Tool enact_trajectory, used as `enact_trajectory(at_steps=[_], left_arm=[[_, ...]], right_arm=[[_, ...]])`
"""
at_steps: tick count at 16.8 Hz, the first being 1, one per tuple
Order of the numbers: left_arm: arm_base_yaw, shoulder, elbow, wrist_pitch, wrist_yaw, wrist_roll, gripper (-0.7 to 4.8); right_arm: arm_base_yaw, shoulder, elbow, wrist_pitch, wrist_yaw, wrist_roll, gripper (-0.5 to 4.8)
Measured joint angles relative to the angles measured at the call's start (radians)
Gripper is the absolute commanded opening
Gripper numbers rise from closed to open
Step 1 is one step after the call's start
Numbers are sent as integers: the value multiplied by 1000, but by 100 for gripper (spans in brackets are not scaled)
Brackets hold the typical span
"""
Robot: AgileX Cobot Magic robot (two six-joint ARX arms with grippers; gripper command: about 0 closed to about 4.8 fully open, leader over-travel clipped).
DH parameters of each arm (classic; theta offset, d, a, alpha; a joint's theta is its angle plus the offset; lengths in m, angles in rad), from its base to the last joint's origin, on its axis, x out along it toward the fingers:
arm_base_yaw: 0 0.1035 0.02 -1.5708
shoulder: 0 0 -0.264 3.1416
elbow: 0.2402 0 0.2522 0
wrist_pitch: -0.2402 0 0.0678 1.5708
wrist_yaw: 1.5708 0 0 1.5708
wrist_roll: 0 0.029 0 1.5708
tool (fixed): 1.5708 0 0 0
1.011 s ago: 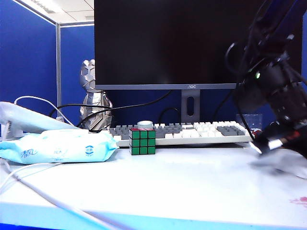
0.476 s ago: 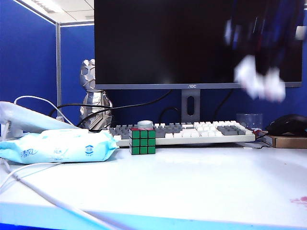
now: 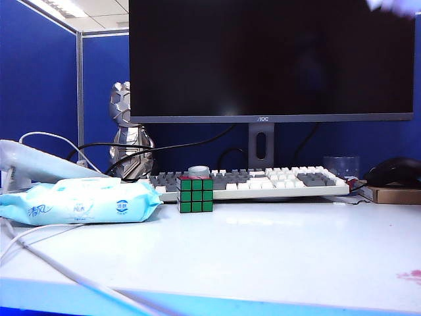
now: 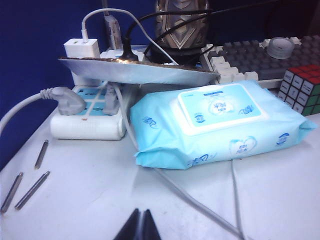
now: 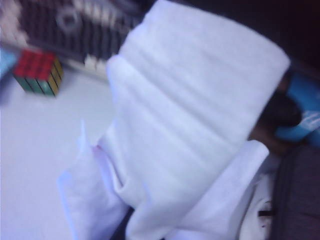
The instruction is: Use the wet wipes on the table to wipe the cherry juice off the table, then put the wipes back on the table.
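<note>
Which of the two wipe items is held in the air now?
The crumpled white wet wipes, clamped by the right gripper; the light-blue plastic packet lies on the table.

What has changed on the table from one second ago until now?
The right gripper rose from the table's right side, carrying the wipes, and is almost out of the exterior view. The juice, cube, packet and left gripper stayed put.

Bright, bluish light; right wrist view motion-blurred.
</note>
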Motion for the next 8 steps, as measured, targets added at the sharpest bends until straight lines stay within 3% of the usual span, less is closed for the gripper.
enact_trajectory(at_steps=[4, 8], left_arm=[[0, 0, 0, 0, 0, 0, 23], [0, 0, 0, 0, 0, 0, 23]], right_arm=[[0, -100, -97, 180, -47, 7, -1], [1, -137, -494, 333, -83, 73, -1]])
